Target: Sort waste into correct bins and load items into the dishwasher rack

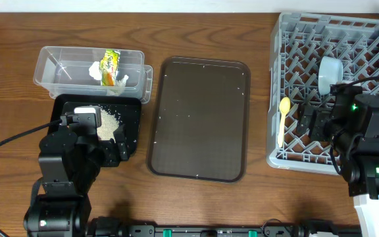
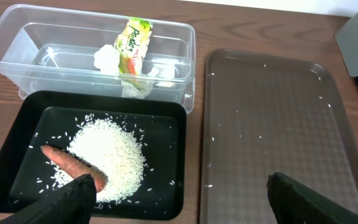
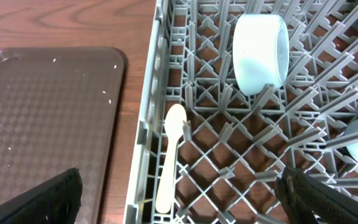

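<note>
Both stood with fingers apart and empty: the left end effector [image 2: 179, 180] hung over the black tray [image 2: 163, 134], the carrot [image 2: 73, 165] lying on the rice [image 2: 114, 152] just by its left finger, long axis far-left to near-right; the right end effector [image 3: 179, 177] hung over the rack [image 3: 146, 124].

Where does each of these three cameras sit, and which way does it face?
Overhead: fixed above the table, looking down on clear tub, black tray, brown serving tray, rack; left arm, right arm show.
Left wrist: on the left arm, facing down and forward over black tray and clear tub; left gripper open, fingers at bottom.
Right wrist: on the right arm, looking down into the rack at the yellow spoon; right gripper open, fingers at bottom.
Shared: both wrist views catch the brown serving tray.
</note>
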Robot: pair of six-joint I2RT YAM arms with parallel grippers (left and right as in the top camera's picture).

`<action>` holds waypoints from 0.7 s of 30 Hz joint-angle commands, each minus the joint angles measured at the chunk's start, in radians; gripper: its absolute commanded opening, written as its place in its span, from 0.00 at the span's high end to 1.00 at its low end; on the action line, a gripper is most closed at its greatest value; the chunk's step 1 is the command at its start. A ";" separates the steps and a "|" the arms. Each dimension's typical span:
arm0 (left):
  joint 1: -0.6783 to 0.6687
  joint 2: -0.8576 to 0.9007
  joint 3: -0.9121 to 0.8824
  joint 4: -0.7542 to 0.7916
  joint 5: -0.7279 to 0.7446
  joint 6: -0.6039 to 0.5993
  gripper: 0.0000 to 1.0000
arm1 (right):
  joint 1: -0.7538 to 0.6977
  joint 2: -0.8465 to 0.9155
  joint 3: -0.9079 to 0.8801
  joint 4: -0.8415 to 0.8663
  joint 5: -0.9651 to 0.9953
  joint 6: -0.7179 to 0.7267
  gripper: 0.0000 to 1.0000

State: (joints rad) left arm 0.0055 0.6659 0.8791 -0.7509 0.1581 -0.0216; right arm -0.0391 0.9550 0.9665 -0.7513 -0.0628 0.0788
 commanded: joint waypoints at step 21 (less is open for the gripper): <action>0.002 -0.001 -0.006 0.003 0.006 0.010 0.04 | -0.003 0.007 -0.008 -0.006 0.010 -0.005 0.01</action>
State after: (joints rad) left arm 0.0055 0.6659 0.8791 -0.7509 0.1581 -0.0212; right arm -0.0391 0.9623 0.9665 -0.7521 -0.0605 0.0788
